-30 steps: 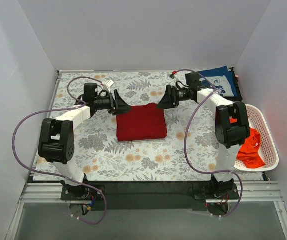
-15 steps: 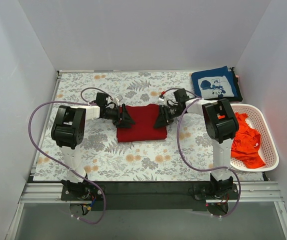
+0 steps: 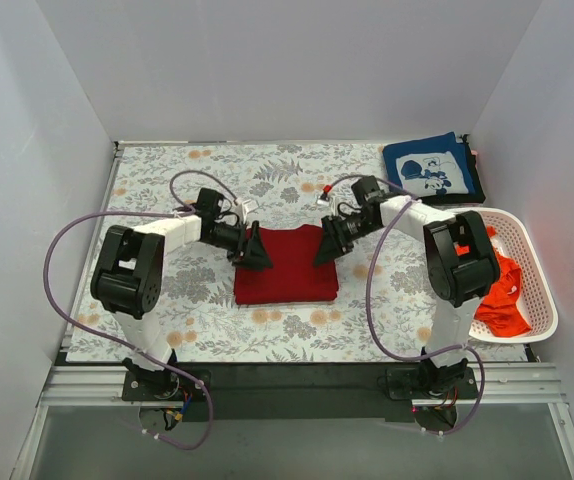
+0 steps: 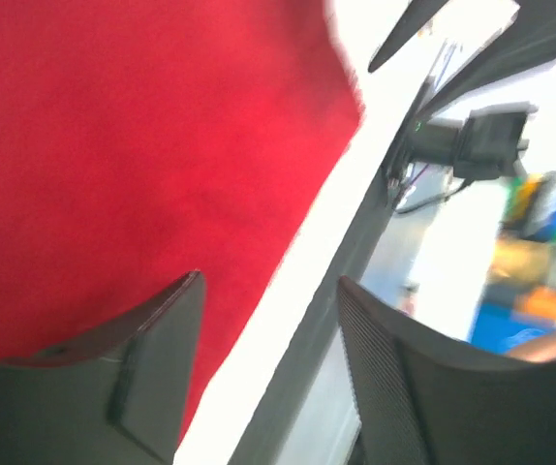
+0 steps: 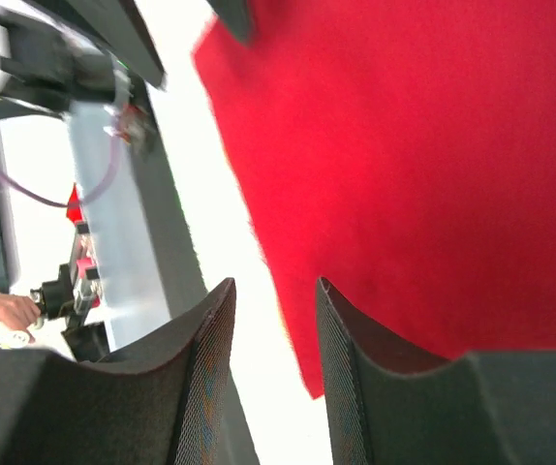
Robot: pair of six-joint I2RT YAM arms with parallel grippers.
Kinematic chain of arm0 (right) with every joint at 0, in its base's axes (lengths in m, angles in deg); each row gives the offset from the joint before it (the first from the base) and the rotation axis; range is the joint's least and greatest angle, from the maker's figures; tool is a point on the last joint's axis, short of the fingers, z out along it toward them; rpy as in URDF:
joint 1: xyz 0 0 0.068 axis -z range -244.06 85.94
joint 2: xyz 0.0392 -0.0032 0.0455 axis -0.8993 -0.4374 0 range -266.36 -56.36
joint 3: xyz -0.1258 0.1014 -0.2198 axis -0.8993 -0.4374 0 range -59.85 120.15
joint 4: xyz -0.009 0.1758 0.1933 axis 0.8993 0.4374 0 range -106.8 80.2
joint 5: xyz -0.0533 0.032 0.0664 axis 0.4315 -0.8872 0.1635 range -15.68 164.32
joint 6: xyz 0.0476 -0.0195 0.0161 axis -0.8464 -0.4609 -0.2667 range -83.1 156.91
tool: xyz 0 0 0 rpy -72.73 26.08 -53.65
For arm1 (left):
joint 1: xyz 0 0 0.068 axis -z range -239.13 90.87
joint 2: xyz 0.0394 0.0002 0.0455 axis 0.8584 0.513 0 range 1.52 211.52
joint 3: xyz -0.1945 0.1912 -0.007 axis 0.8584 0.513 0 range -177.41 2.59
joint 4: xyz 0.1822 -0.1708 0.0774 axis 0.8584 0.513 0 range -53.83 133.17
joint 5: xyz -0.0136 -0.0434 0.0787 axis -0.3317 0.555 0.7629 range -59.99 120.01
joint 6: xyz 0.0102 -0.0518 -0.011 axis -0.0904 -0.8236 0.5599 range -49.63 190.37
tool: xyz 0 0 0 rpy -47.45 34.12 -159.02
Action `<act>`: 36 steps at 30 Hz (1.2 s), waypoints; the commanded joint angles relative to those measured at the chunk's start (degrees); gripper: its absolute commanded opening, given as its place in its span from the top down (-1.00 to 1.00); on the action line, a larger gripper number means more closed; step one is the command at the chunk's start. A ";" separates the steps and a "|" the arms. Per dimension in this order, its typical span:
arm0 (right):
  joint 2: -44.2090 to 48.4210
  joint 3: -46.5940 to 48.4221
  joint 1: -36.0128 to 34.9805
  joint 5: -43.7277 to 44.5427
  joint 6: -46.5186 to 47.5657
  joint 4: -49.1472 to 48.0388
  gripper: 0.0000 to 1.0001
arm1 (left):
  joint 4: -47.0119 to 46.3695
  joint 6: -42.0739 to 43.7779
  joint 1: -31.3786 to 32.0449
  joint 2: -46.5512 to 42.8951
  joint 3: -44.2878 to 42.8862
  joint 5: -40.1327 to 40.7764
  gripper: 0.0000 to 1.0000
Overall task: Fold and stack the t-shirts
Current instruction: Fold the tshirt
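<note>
The dark red t-shirt (image 3: 287, 268) lies folded into a rectangle in the middle of the floral cloth. My left gripper (image 3: 259, 250) is at its left edge and my right gripper (image 3: 323, 248) is at its right edge, both low over the cloth. In the left wrist view the gripper (image 4: 268, 325) is open and empty, with the red shirt (image 4: 133, 145) beyond one finger. In the right wrist view the gripper (image 5: 273, 325) is open, with the shirt's edge (image 5: 423, 145) beside one finger. The navy printed t-shirt (image 3: 430, 170) lies folded at the far right. The orange-red t-shirt (image 3: 502, 298) sits crumpled in the basket.
A white perforated basket (image 3: 534, 268) stands at the right edge of the table. White walls enclose the back and sides. Purple cables loop from both arms. The table's dark front rail (image 3: 287, 375) runs past the arm bases.
Both grippers have moved toward the near edge along the red shirt's sides. The red shirt now lies a little nearer to the arm bases.
</note>
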 commanded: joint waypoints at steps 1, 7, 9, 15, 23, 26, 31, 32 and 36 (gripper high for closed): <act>3.72 9.32 2.81 -7.18 1.36 4.90 0.09 | 5.82 17.36 0.55 -4.36 -11.69 0.53 -0.15; -8.92 28.39 5.98 -4.02 -0.41 4.63 0.14 | 5.41 25.50 1.16 8.29 -25.97 4.83 -0.20; -12.44 30.78 6.16 -3.94 0.29 4.54 0.24 | 4.17 26.82 1.25 12.06 -29.14 5.63 -0.20; -15.71 27.02 3.96 -3.77 2.14 3.75 0.35 | 5.31 25.34 2.13 17.70 -33.54 7.12 -0.17; -15.27 13.93 1.68 1.06 8.89 3.22 0.38 | 4.52 21.99 3.18 15.70 -23.97 8.01 -0.07; -11.50 6.92 0.98 2.64 12.49 3.31 0.38 | 3.90 21.55 4.24 12.53 -18.88 7.13 -0.06; -1.13 -2.17 -0.34 1.51 14.44 4.71 0.37 | 3.82 21.90 5.73 6.55 -13.86 4.07 -0.05; 1.40 -3.39 -0.61 0.20 14.70 5.15 0.35 | 3.73 22.68 5.91 5.76 -13.68 3.80 -0.07; 5.38 -1.31 -0.79 -5.07 14.79 7.26 0.29 | 1.63 23.39 7.75 4.17 -14.38 4.06 -0.14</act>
